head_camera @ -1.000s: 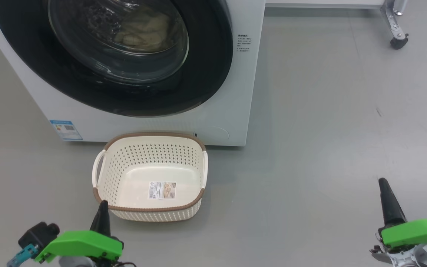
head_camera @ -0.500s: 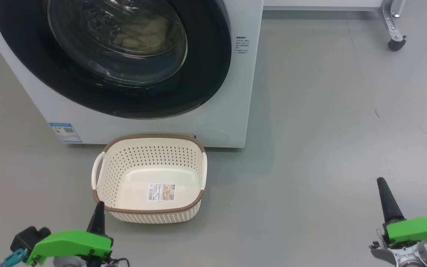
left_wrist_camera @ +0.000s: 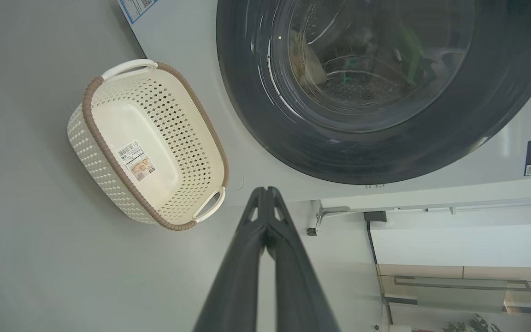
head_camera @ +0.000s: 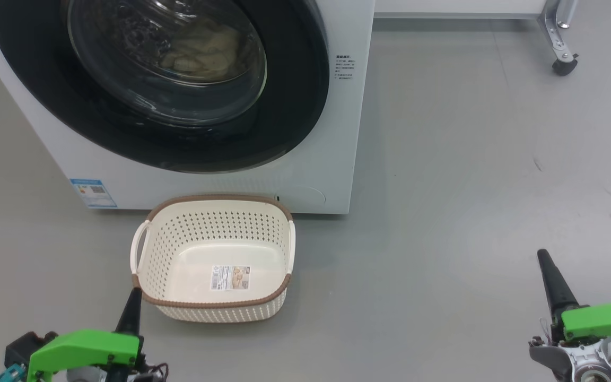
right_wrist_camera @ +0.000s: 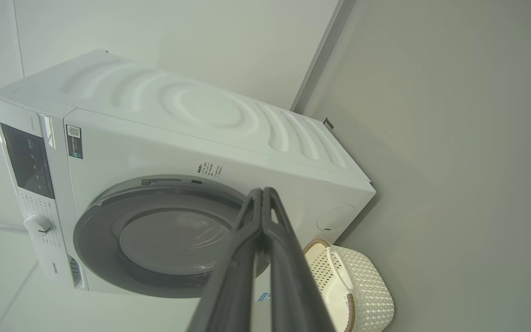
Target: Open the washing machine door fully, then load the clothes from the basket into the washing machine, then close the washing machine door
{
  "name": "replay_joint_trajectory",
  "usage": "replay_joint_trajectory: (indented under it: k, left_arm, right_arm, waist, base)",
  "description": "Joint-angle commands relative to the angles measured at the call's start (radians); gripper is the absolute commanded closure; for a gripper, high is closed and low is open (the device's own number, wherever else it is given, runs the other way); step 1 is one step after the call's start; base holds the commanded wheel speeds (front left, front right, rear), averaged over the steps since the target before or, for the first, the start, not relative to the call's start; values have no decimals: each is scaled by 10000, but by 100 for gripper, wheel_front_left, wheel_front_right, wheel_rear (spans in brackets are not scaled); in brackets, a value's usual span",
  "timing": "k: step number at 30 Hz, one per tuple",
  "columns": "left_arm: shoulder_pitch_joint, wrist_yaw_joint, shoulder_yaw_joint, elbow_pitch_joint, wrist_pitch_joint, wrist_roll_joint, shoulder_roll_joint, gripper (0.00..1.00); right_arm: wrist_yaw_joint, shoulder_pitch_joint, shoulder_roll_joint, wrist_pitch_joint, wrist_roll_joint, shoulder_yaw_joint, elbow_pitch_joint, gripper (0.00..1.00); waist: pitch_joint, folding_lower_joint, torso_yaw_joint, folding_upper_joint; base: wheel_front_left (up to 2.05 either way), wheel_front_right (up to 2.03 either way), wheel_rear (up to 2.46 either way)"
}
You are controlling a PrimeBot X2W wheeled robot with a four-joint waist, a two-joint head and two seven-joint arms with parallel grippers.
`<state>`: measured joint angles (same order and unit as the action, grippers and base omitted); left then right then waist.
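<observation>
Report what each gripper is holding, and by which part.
Nothing. The left gripper and right gripper both have their jaws closed on air, apart from the basket and the door.

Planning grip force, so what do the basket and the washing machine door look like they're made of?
The basket looks like moulded plastic, matte cream with a brown rim: even rows of holes, woven-look outer wall. The washing machine door has a glossy black rim, plastic or glass-faced by its reflections, around a clear bulging window, probably glass.
</observation>
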<state>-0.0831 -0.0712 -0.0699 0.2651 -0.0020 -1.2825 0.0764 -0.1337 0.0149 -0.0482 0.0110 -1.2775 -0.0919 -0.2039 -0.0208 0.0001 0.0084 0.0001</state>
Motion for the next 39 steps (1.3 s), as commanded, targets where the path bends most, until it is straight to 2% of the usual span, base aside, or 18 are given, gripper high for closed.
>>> replay_joint_trajectory:
  k: [1,26,31,39]
  left_arm:
    - [-270,-104,387,-260,73,-255,74,100]
    - [-233,-533,1431,-215,838,-3067,-58,100]
    - [-228,-594,1584,-209,950,-3471,-78,100]
    - [-230,-594,1609,-208,970,-3450,-96,100]
  right_arm:
    - [22,-606,-252,115,-288,130,272,100]
    - [29,-1124,-257,677,-3169,112,-306,100]
    - [30,-1199,-255,760,-3582,107,-389,100]
    - [30,-1202,-233,785,-3556,76,-391,100]
  waist:
    - [6,0,-3,-1]
    - [155,-1,-74,-1]
    - [176,-1,-84,-1]
    - [176,-1,-84,-1]
  base:
    - [0,0,0]
    - [0,0,0]
    - [0,0,0]
    - [0,0,0]
